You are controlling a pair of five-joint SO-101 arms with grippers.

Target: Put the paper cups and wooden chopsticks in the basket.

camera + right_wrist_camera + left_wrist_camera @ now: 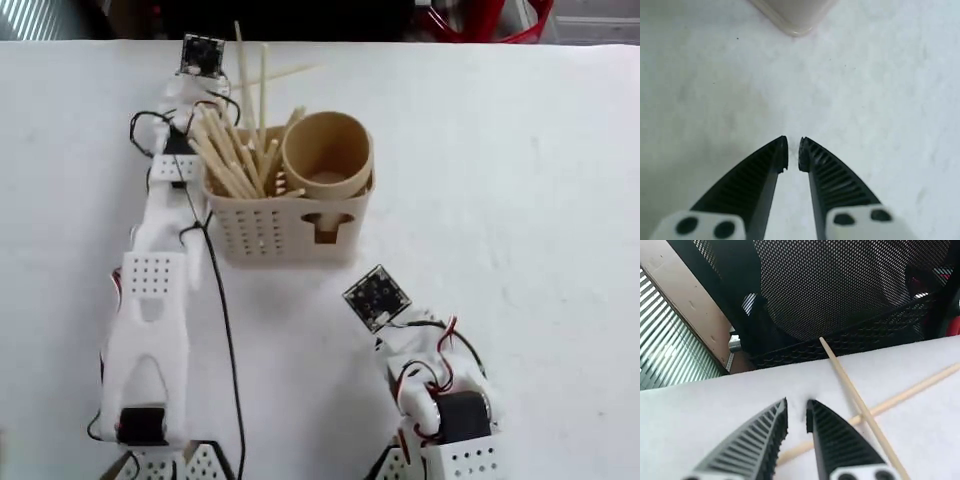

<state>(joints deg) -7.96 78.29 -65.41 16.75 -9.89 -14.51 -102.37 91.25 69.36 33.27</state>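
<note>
A cream perforated basket (285, 235) stands mid-table. It holds a tan paper cup (327, 150) and a bundle of wooden chopsticks (230, 160) leaning toward the far left. One loose chopstick lies on the table just behind the basket. My left arm (155, 290) stretches along the basket's left side, its wrist (200, 58) beside that loose stick. My left gripper (797, 407) is shut and empty, low over the loose chopstick (860, 402). My right gripper (793, 152) is shut and empty above bare table, short of the basket's corner (795, 15).
The table's far edge (790, 370) runs close behind the loose chopstick, with a black mesh chair (850, 290) beyond it. A black cable (228, 330) trails between the two arms. White tabletop (520, 200) lies open to the right of the basket.
</note>
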